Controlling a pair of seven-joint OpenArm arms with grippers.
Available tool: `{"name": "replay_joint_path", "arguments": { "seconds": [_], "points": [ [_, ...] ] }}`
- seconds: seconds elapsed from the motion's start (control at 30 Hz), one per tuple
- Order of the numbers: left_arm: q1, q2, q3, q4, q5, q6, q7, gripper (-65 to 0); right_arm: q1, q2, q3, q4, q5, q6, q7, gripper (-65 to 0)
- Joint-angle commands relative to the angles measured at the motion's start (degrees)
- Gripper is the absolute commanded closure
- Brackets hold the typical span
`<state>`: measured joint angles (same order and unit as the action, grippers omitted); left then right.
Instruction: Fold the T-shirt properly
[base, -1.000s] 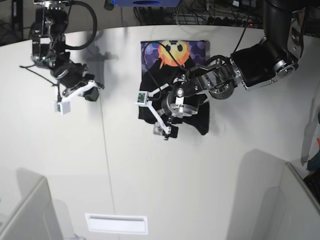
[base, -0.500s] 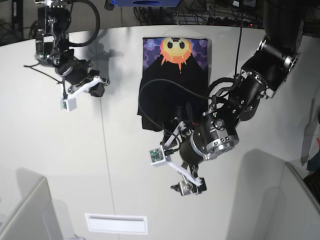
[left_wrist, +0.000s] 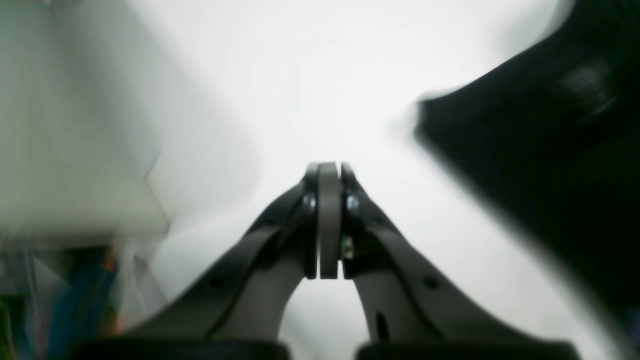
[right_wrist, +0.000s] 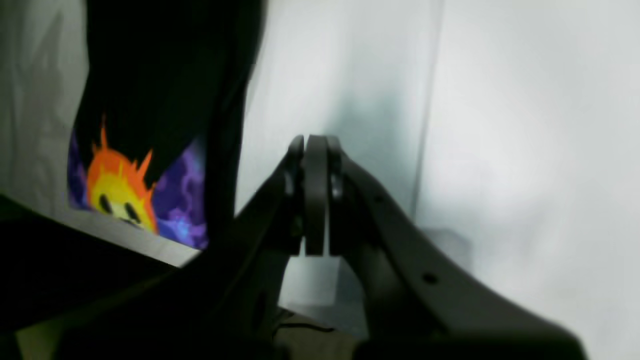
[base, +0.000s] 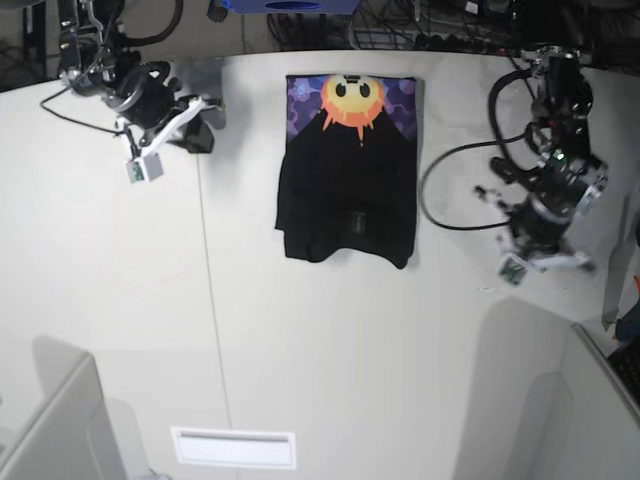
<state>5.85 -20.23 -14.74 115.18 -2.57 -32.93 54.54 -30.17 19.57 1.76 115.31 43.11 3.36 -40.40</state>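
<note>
The black T-shirt lies flat on the white table at the back middle. Its sun face print shows at the far end, and a plain black layer covers the rest. My left gripper is off to the shirt's right, shut and empty, with the shirt's black edge beside it. My right gripper is at the back left, apart from the shirt. It is shut and empty, with the shirt and its sun print in its view.
Grey bin walls stand at the front left and front right. A white flat slot sits near the front edge. Cables trail from the left arm. A seam runs down the table.
My left arm has swung from over the shirt, past its front edge, out to the right side. My right arm has drawn back toward the far left corner. The shirt lies released.
</note>
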Motion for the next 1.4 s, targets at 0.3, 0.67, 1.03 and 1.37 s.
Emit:
{"name": "replay_joint_path", "arguments": {
  "seconds": [0.3, 0.67, 1.03, 1.37],
  "points": [
    [34.64, 2.6, -19.5, -1.2, -13.12, -4.83, -33.14, 0.0, -17.17, 3.24, 1.1, 0.69, -25.13, 9.35, 28.05, 0.0],
    [51.87, 16.84, -19.24, -32.58, 13.07, -4.83, -93.53, 0.0, -34.31, 0.43, 4.0, -1.42, -39.02, 9.52, 40.01, 0.0],
    [36.83, 10.78, -11.76, -84.1, 24.5, -3.42, -98.02, 0.0, -23.5, -5.99, -11.74, -28.67, -35.16, 9.52, 11.52, 0.0],
    [12.22, 7.88, 3.71, -115.18, 28.72, 14.6, -84.3, 0.0, 4.28, -17.51, -13.94, -106.12, -35.16, 9.61, 52.05, 0.0]
  ]
}}
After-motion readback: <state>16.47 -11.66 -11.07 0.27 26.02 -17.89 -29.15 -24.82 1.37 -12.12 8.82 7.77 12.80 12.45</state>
